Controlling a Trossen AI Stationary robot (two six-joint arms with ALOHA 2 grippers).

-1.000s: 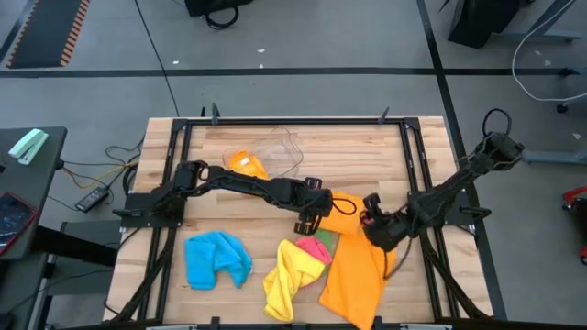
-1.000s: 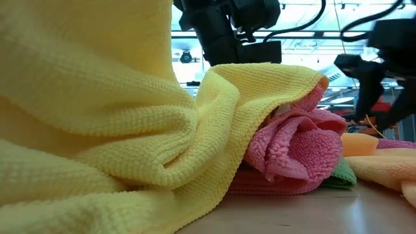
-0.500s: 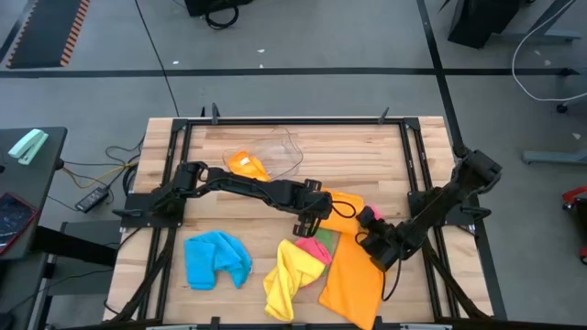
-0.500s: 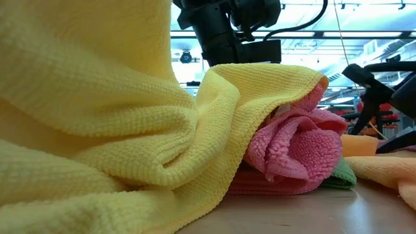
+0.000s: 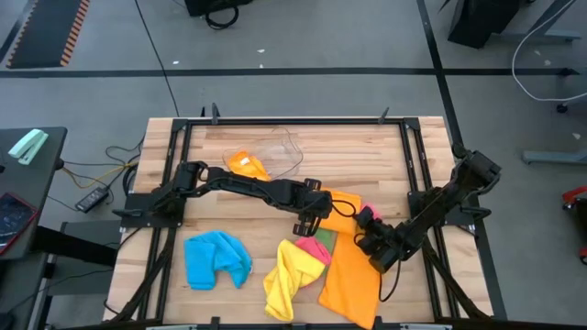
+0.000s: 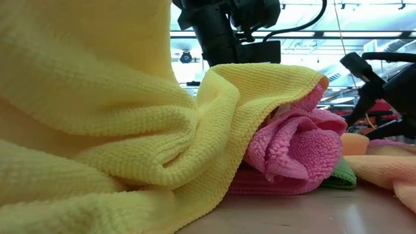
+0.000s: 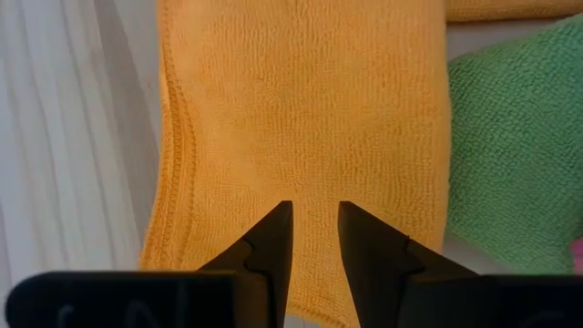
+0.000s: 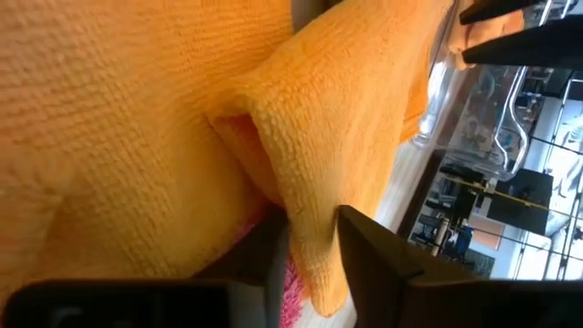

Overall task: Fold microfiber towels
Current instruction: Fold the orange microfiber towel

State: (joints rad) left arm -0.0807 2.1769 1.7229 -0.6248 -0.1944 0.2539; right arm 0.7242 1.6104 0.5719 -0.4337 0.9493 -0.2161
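An orange microfiber towel [image 5: 353, 266] lies spread at the table's near right, its far end over a pink towel [image 5: 318, 247] and a green one [image 7: 519, 137]. A yellow towel [image 5: 286, 280] is bunched to its left and fills the low view [image 6: 97, 130]. A blue towel [image 5: 216, 259] lies crumpled farther left. My left gripper [image 5: 318, 213] is partly open over the orange towel's far left part, also shown in the left wrist view [image 7: 314, 211]. My right gripper [image 5: 365, 243] is closing on the towel's right edge. My left gripper has its two fingertips [image 7: 278, 228] just over the orange towel's top face [image 7: 314, 196], a little in from its hemmed edge, with nothing between them. It comes slanting down from the far left. The towel lies flat there. My right gripper has a raised fold of the orange towel's right edge [image 8: 310, 223] between its two fingers [image 8: 360, 241]. It comes slanting down from the table's right. The fold stands up between the fingers; the rest of the towel lies on the table.
A clear plastic tub [image 5: 275, 148] stands at the far middle with another orange cloth [image 5: 246, 165] at its left. Black frame rails [image 5: 174, 183] run along the table's left, right and far sides. Bare wood [image 5: 367, 156] shows at the far right.
My right gripper has sunk toward the table's near edge onto the orange towel's right edge and has rolled about its own line. The towel's right edge has been drawn inward there. My left arm has kept still.
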